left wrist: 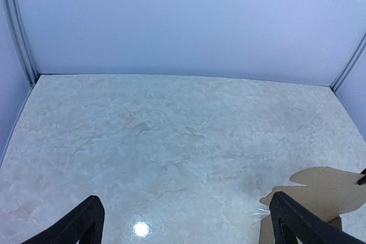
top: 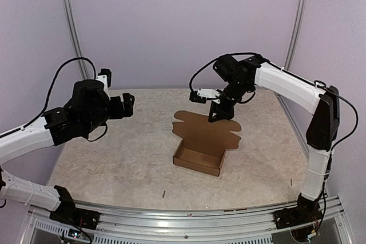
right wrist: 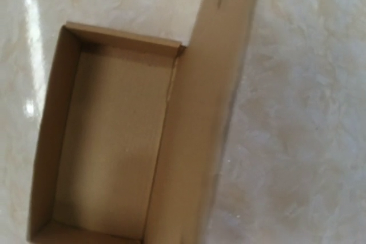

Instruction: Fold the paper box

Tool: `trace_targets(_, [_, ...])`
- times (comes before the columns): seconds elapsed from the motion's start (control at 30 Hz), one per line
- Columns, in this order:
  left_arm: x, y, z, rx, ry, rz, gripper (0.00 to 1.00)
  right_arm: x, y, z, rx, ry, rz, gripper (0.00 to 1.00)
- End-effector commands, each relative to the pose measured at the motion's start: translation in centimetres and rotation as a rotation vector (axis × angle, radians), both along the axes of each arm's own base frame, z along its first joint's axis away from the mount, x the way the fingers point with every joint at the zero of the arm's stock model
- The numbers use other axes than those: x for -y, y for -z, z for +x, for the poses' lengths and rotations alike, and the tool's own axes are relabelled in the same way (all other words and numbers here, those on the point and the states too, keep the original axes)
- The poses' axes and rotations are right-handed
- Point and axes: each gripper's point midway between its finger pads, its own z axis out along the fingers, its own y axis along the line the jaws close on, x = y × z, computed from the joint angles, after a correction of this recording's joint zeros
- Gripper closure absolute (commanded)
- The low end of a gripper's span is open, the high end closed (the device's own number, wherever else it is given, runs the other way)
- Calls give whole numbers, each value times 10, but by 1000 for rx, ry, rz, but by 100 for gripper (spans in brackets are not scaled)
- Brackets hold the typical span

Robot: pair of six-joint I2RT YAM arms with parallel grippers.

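your left gripper (left wrist: pixel 186 198) hangs over the left side of the table (top: pixel 114 158), well apart from the box (top: pixel 199 157). its fingers (left wrist: pixel 83 221) stand wide apart with only bare tabletop between them. from the left wrist view you see just a corner of brown cardboard at the lower right, beside the right-hand finger but not touching it.

the box sits a little right of the table's middle. its tray is already formed: four low walls stand up around a flat floor, and the open top faces upward. the lid panel (top: pixel 207 125) is joined along the tray's far wall and spreads away from you toward the back wall (top: pixel 183 27), with rounded tabs at its far left and right edges. it is not folded over the tray. whether it lies flat on the table or is lifted a little, you cannot tell from above.

your right gripper (top: pixel 220 116) is over the far part of that lid, pointing down, with the arm reaching in from the right. its tips are at or just above the cardboard; you cannot tell whether they touch it. the right wrist view looks straight down into the tray and along the lid strip beside it, and shows no fingers, so you cannot tell whether they are together or apart.
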Motion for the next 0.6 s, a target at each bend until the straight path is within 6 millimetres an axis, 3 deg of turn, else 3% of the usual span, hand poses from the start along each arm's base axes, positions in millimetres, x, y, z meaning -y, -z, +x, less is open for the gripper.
trace_targets(0.0, [41,-14,0,130,232,63,1,-2,7,-14,-62,-70,-17,100])
trace_targets(0.13, [91,-19,-18,206,654,89,11,-3,-1,-24,-57,-151,4,100])
trace_targets(0.23, [115,-22,-31,210,872,107,18,-4,-14,-28,-25,-211,27,100])
trace_targets(0.43, [151,-8,-35,155,1082,154,32,-9,-23,-41,-58,-277,75,100])
trace_targets(0.57, [160,6,-28,132,1107,191,30,-10,-25,-42,-67,-276,93,100])
